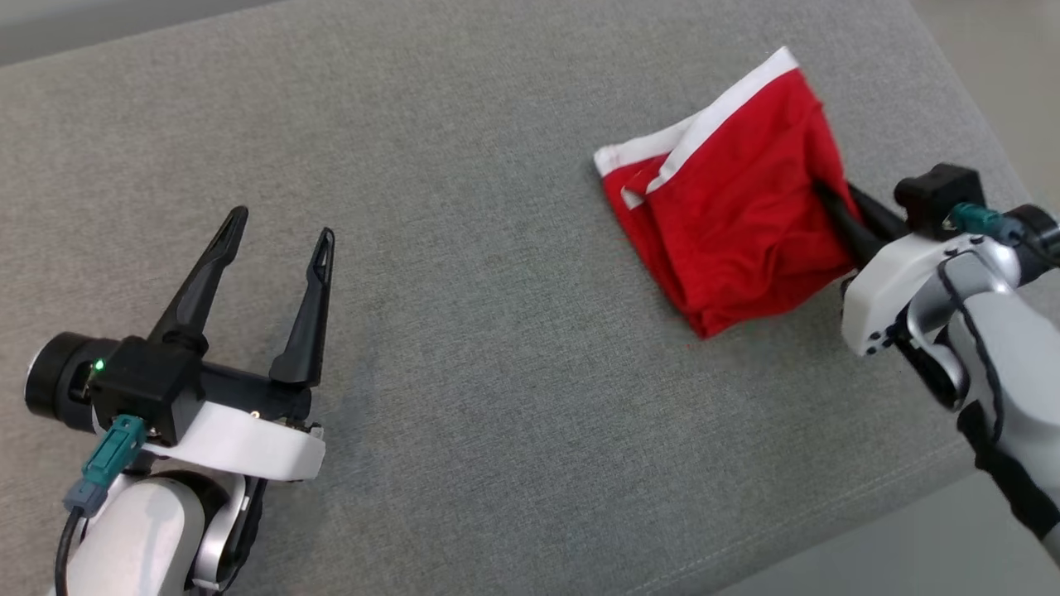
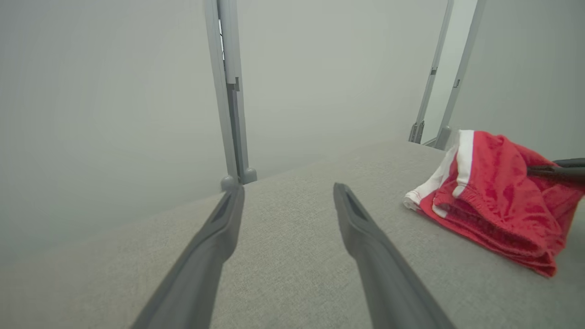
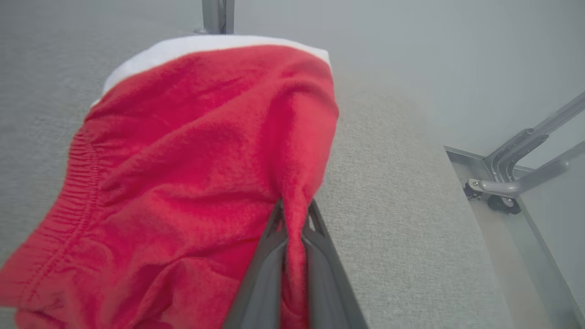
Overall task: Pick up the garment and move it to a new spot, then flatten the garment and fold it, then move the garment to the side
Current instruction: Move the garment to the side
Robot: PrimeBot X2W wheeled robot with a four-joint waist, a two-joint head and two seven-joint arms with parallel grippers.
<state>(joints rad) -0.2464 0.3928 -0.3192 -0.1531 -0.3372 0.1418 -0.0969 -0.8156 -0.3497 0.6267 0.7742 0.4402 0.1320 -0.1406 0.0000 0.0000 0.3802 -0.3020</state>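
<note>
The garment (image 1: 733, 194) is a folded red piece with a white band, lying at the right of the grey table (image 1: 464, 248). My right gripper (image 1: 828, 199) is shut on its right edge; in the right wrist view a fold of the garment (image 3: 192, 160) is pinched between the two fingers (image 3: 320, 256). The left wrist view has the garment (image 2: 493, 205) at its right, with the right gripper's fingers (image 2: 555, 171) reaching into it. My left gripper (image 1: 277, 236) stands open at the lower left, well away from the garment, with nothing between its fingers (image 2: 215, 233).
The table's right edge (image 1: 985, 108) runs close behind the right gripper. Grey metal frame posts (image 2: 228, 91) rise beyond the far edge, and a wheeled frame base (image 3: 502, 192) stands on the floor to the right. Bare table surface lies between the two grippers.
</note>
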